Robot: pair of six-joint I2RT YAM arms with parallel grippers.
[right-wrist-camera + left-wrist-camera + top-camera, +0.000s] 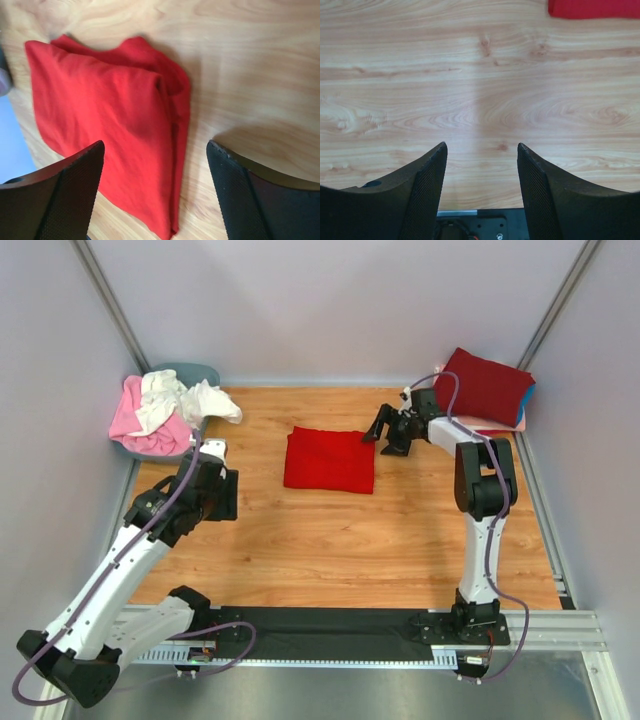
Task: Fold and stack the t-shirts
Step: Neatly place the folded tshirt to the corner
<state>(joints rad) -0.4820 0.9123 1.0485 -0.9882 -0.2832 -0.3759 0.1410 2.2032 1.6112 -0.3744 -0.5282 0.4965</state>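
Note:
A bright red t-shirt [330, 460] lies folded flat in the middle of the wooden table. My right gripper [385, 437] hovers just off its right edge, open; in the right wrist view the red t-shirt [105, 100] fills the space under the right gripper [155, 145], held by neither finger. My left gripper [226, 496] stands open to the left of the shirt, apart from it. In the left wrist view the left gripper [481, 147] has only bare wood between its fingers, and a corner of the red t-shirt [592, 7] shows at the top right.
A folded dark red t-shirt [485, 388] tops a stack at the back right, with blue and pink cloth edges [522, 412] under it. At the back left a grey tub [192, 372] holds crumpled pink [135, 418] and white [185, 398] shirts. Walls close in on three sides.

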